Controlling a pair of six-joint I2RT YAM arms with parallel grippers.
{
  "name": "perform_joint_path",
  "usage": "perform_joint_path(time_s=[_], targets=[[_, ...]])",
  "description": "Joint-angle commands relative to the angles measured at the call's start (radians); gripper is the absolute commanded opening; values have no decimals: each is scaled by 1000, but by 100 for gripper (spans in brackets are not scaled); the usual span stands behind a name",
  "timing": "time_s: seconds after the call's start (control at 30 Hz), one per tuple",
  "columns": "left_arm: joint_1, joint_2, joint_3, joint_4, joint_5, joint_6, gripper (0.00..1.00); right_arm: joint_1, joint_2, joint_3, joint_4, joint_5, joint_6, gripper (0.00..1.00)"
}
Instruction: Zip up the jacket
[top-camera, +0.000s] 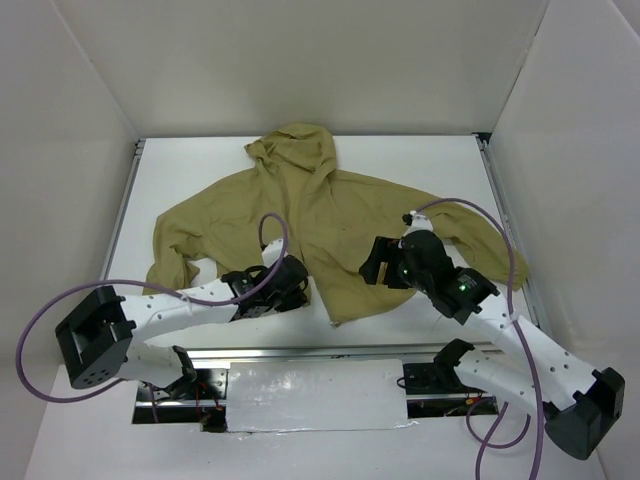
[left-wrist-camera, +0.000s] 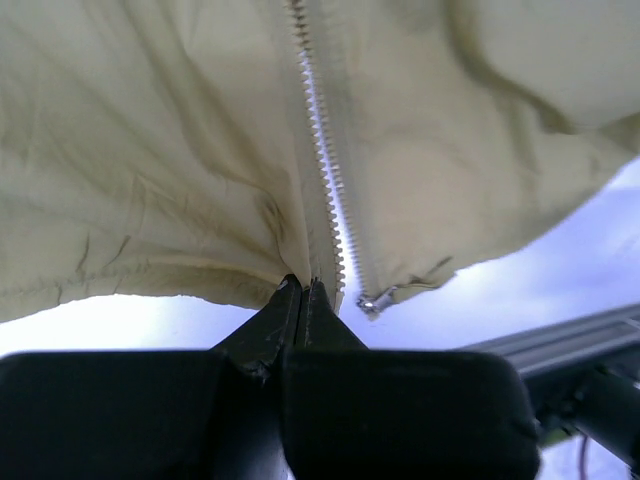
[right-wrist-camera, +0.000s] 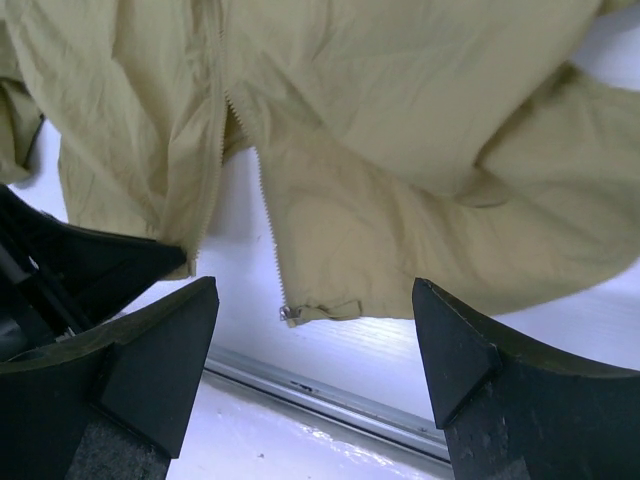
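Observation:
The olive-tan jacket (top-camera: 330, 215) lies spread on the white table, hood at the far end and front up. Its zipper (left-wrist-camera: 325, 150) is open at the bottom, the two tooth rows apart. My left gripper (left-wrist-camera: 302, 285) is shut on the bottom hem of the jacket (left-wrist-camera: 150, 150), just left of the zipper; it sits at the hem in the top view (top-camera: 285, 285). A small metal zipper end (left-wrist-camera: 372, 302) hangs at the other panel's corner. My right gripper (right-wrist-camera: 315, 300) is open and empty, hovering above that metal end (right-wrist-camera: 290, 315) and the jacket (right-wrist-camera: 400, 120); in the top view (top-camera: 380, 262) it is over the right panel.
A metal rail (right-wrist-camera: 330, 385) runs along the table's near edge just below the hem. A silvery sheet (top-camera: 315, 395) lies between the arm bases. White walls (top-camera: 80, 130) close in the table on three sides. Purple cables (top-camera: 275, 235) loop over both arms.

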Motion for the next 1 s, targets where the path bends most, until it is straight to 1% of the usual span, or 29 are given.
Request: perform_joint_path(time_s=[0.0, 0.1, 0.2, 0.23, 0.37, 0.47, 0.53, 0.6, 0.63, 0.67, 0.7, 0.8, 0.83, 0.9, 0.97], targets=[[10, -40, -40, 114, 49, 24, 0, -9, -3, -38, 128, -87, 8, 86], [23, -82, -70, 185, 79, 29, 0, -12, 21, -20, 166, -153, 0, 87], [26, -76, -60, 229, 106, 54, 0, -13, 46, 2, 195, -247, 8, 87], [27, -70, -55, 231, 120, 60, 0, -13, 52, -3, 206, -282, 17, 87], [26, -90, -60, 236, 135, 55, 0, -13, 41, -58, 266, -339, 54, 87], [26, -120, -63, 234, 114, 72, 0, -12, 35, -60, 251, -345, 56, 87], [27, -123, -49, 176, 93, 86, 0, -13, 28, -70, 257, -331, 57, 87], [27, -131, -43, 156, 74, 87, 0, -12, 29, -79, 271, -339, 59, 87], [27, -139, -47, 154, 76, 83, 0, -12, 47, -81, 295, -372, 59, 87], [27, -142, -49, 153, 76, 78, 0, -13, 48, -81, 309, -373, 60, 87], [27, -146, -54, 157, 85, 75, 0, -13, 81, -81, 326, -415, 63, 87], [29, -169, -86, 200, 105, 58, 0, -13, 156, -90, 424, -522, 79, 86], [27, -177, -115, 241, 115, 54, 0, -12, 163, -107, 464, -549, 91, 86], [29, -203, -141, 272, 144, 51, 0, -13, 163, -171, 563, -581, 140, 85], [27, -225, -169, 335, 164, 52, 0, -12, 170, -187, 605, -581, 146, 83]])
